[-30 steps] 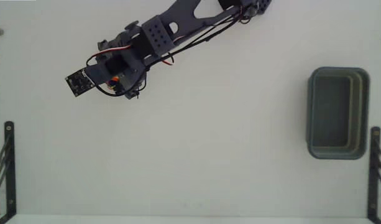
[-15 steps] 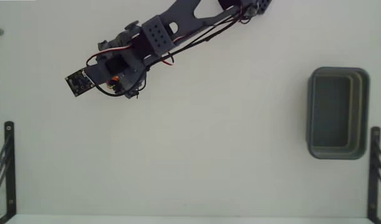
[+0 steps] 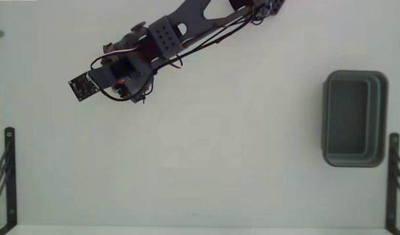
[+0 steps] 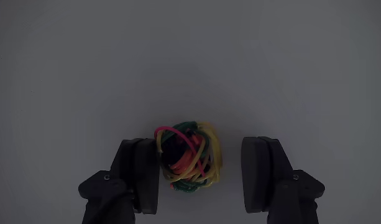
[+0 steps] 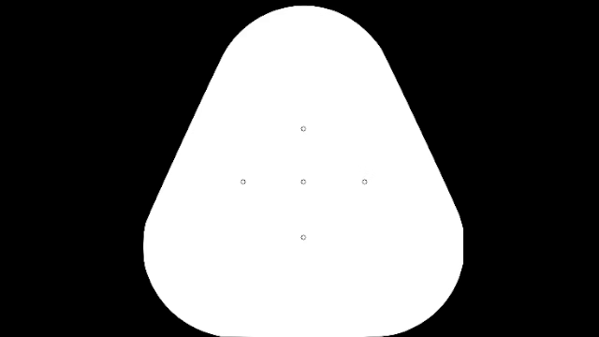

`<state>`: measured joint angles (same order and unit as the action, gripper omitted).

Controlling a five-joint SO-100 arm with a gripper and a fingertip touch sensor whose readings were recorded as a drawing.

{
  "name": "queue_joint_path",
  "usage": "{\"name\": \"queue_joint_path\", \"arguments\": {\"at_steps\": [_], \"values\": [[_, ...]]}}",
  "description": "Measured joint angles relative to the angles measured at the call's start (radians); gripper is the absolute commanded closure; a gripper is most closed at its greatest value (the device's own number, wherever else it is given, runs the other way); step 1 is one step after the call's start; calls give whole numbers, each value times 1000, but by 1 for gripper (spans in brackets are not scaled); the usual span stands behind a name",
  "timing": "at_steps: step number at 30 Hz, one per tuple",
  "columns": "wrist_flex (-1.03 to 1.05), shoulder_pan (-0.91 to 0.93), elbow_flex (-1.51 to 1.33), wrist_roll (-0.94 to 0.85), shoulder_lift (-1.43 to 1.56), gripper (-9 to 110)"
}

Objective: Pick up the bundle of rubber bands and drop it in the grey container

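In the wrist view the bundle of rubber bands (image 4: pixel 189 158), a small clump of yellow, red, green and dark loops, lies on the white table between my gripper (image 4: pixel 199 152) fingers. It rests against the left finger (image 4: pixel 140 174), and a gap separates it from the right finger (image 4: pixel 261 174). The jaws stand open around it. In the fixed view the gripper (image 3: pixel 124 85) is at the upper left under the dark arm, which hides the bundle. The grey container (image 3: pixel 385 117) stands far off at the right edge, with nothing visible inside.
Black metal brackets stand at the lower left (image 3: pixel 7 170) and lower right (image 3: pixel 392 179) table edges. The arm's small camera board (image 3: pixel 82 88) sticks out to the left of the gripper. White tabletop (image 3: pixel 219 150) stretches between the arm and the container.
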<state>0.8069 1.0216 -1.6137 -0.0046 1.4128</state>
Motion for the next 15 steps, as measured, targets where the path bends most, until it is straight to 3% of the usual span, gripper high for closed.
{"name": "queue_joint_path", "arguments": {"at_steps": [15], "values": [[0, 0, 0, 0, 0, 28]]}}
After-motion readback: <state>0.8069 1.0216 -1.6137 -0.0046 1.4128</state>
